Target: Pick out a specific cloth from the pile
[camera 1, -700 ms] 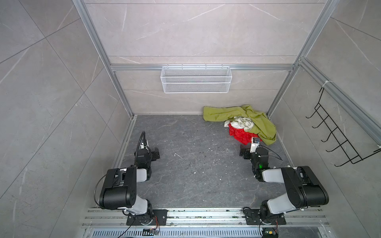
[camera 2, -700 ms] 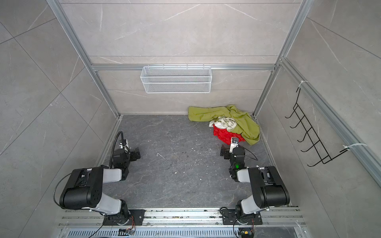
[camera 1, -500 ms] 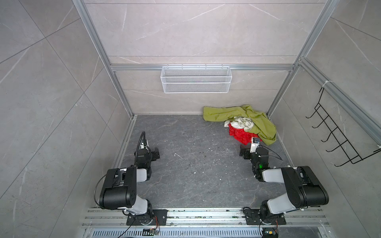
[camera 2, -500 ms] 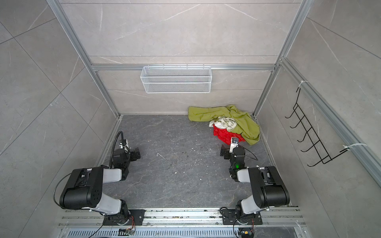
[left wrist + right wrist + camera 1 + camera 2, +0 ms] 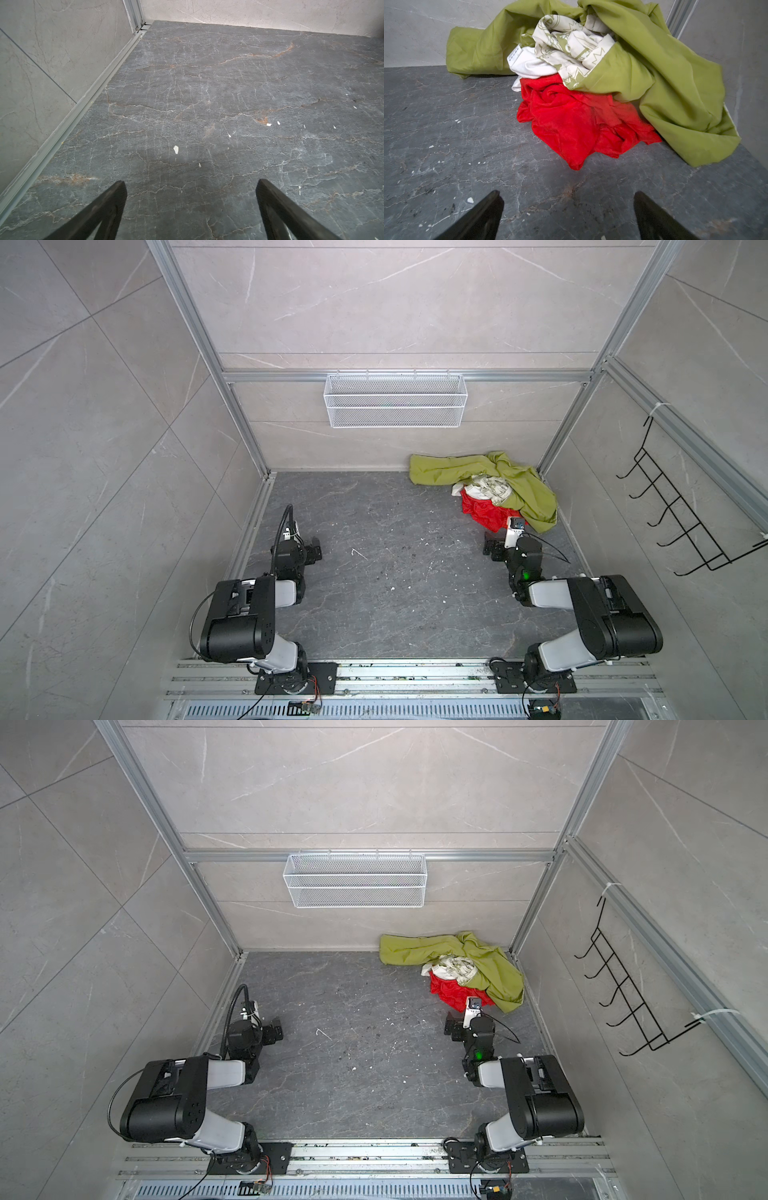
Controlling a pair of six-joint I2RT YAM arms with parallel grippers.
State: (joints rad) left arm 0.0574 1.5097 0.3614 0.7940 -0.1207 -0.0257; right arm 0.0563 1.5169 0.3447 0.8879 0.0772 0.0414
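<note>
Left hand (image 5: 191, 182) and right hand (image 5: 568, 193) are held wide and empty over the tabletop (image 5: 467, 145), while in the pile (image 5: 498, 489) at the far right corner the olive-green cloth (image 5: 664, 83) is draped over the red cloth (image 5: 577, 124), itself partly covered by the white printed cloth (image 5: 564, 52).

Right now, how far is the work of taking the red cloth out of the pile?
Nothing is done yet: the red cloth lies partly under the white printed cloth and the olive-green cloth. In hand: the right fingers stand open, facing it, empty. The left fingers are open over the floor. Left: grasp and pull it out.
</note>
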